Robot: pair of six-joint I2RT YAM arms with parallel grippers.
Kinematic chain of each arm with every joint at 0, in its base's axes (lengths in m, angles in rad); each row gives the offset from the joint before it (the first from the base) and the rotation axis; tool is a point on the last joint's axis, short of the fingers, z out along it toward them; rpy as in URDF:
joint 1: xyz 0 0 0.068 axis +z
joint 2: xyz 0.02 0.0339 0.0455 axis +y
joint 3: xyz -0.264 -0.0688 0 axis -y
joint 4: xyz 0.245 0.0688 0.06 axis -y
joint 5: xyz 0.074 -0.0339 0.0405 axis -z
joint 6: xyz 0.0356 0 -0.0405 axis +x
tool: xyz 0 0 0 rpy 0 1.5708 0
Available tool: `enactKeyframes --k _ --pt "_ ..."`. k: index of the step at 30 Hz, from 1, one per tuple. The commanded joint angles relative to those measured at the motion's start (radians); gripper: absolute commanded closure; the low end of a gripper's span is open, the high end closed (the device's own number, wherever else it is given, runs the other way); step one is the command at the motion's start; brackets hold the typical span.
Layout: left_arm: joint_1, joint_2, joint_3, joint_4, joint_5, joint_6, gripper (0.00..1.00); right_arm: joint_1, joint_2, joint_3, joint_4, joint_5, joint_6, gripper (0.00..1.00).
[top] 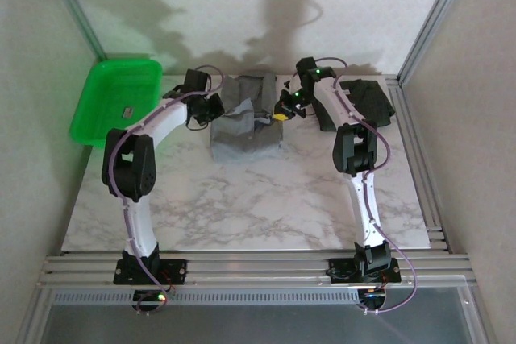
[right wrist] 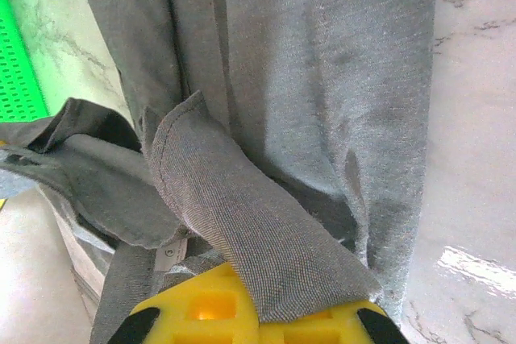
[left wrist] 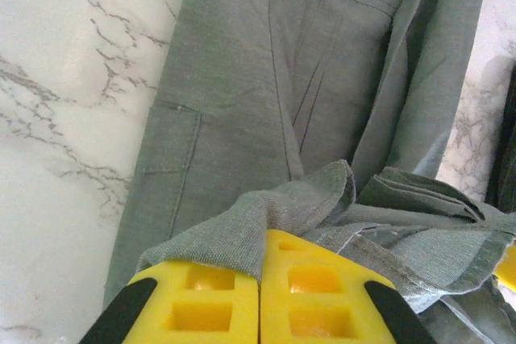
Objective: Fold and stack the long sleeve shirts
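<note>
Both arms (top: 133, 159) (top: 355, 151) outstretched | end effectors (left wrist: 260, 259) (right wrist: 254, 312) clamped on grey shirt (top: 242, 130)

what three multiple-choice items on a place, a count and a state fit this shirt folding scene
1. Where is the green tray? A far left corner of the table; B near right corner; C centre.
2. How many shirts are there? A one; B two; C four.
3. The left gripper is: A open; B shut on the grey shirt; C shut on the tray.
1 A, it lies at the far left corner.
2 B, one grey shirt and one charcoal shirt.
3 B, grey cloth is pinched in it.
</note>
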Motion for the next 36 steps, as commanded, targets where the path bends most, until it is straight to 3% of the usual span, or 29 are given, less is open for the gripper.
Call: enactKeyframes --k 1,10,13,14,15,19,22,25,29,32,34,36 --pt "0.012 0.027 0.040 0.025 -0.026 0.020 1.00 -0.016 0.021 0.038 0.026 0.022 0.014 1.00" --pt "0.011 0.075 0.084 0.033 0.000 0.026 1.00 -0.037 0.057 0.088 0.049 0.011 0.050 0.99" --pt "0.011 0.097 0.102 0.035 0.007 0.026 1.00 -0.036 0.078 0.112 0.056 -0.003 0.069 0.94" --pt "0.012 0.101 0.107 0.038 0.008 0.023 0.90 -0.037 0.081 0.112 0.065 -0.009 0.074 0.87" --pt "0.011 0.105 0.115 0.037 0.004 0.018 0.72 -0.036 0.083 0.113 0.073 -0.010 0.082 0.77" --pt "0.016 0.090 0.174 0.010 -0.049 -0.013 0.26 -0.041 0.056 0.115 0.130 -0.008 0.123 0.58" --pt "0.018 0.081 0.294 -0.052 -0.081 -0.025 0.12 -0.048 -0.012 0.116 0.167 0.017 0.130 0.47" --pt "0.013 0.068 0.427 -0.130 -0.107 -0.025 0.11 -0.062 -0.107 0.067 0.170 0.052 0.091 0.38" --pt "-0.017 0.016 0.436 -0.152 -0.065 -0.028 0.15 -0.079 -0.278 -0.139 0.180 0.065 -0.023 0.34" --pt "-0.072 -0.025 0.353 -0.144 0.014 -0.022 0.42 -0.081 -0.423 -0.388 0.215 0.073 -0.085 0.33" --pt "-0.107 -0.062 0.248 -0.087 0.086 -0.048 0.59 -0.090 -0.507 -0.566 0.269 0.081 -0.038 0.34" --pt "-0.149 -0.088 0.152 -0.027 0.146 -0.074 0.71 -0.113 -0.565 -0.735 0.343 0.028 0.068 0.42"
